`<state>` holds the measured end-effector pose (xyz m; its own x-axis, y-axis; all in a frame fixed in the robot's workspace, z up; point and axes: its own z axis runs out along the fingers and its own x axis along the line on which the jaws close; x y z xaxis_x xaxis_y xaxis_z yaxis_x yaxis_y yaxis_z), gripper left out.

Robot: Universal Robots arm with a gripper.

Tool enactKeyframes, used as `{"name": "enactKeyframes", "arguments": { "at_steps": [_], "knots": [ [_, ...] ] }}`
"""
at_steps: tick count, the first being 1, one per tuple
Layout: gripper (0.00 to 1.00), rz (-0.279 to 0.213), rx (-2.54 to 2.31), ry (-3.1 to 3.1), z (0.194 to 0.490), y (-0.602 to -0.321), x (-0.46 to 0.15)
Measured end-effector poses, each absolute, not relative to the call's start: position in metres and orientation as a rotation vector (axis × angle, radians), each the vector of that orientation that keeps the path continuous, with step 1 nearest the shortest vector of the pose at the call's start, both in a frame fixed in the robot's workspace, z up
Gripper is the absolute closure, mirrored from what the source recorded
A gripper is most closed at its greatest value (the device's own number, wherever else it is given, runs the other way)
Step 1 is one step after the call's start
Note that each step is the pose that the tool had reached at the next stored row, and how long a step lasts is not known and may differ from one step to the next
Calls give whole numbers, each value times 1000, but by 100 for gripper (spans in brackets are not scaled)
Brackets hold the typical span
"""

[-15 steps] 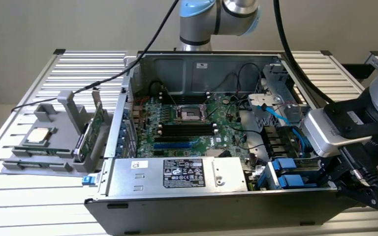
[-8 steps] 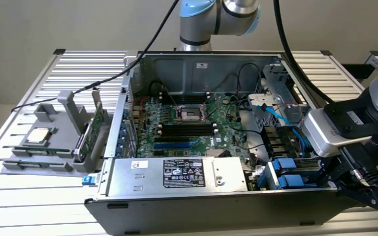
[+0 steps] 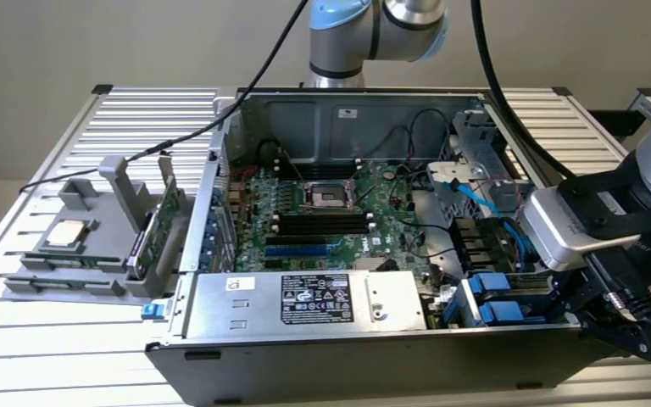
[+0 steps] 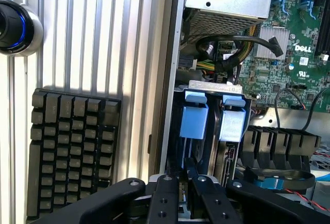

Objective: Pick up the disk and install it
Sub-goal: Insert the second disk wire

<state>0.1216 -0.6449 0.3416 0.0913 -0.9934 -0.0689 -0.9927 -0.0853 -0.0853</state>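
Observation:
Two blue plastic carriers stand edge-on, side by side, in the drive cage at the open computer case's front corner on the exterior view's right. The disk (image 4: 194, 122) (image 3: 491, 286) sits in the carrier that lines up with my fingers, and only its blue tab and dark edge show. My gripper (image 4: 184, 184) (image 3: 610, 329) hangs inside the case wall over that cage. Its black fingers (image 4: 166, 195) are drawn close together on the disk's carrier. They stop a short way from the blue tabs.
The power supply (image 3: 303, 301) and the green motherboard (image 3: 314, 212) fill the case. At the exterior view's left, a grey holder (image 3: 88, 254) carries a silver chip (image 3: 65, 232) and green cards (image 3: 158, 227). A black keyboard (image 4: 72, 152) lies on the slatted table (image 4: 103, 38).

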Motion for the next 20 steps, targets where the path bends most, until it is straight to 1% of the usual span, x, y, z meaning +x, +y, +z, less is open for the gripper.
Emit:
{"name": "enactKeyframes", "arguments": {
  "at_steps": [20],
  "knots": [
    [84,-10,-2237,2047,344,-645,122]
  ]
}}
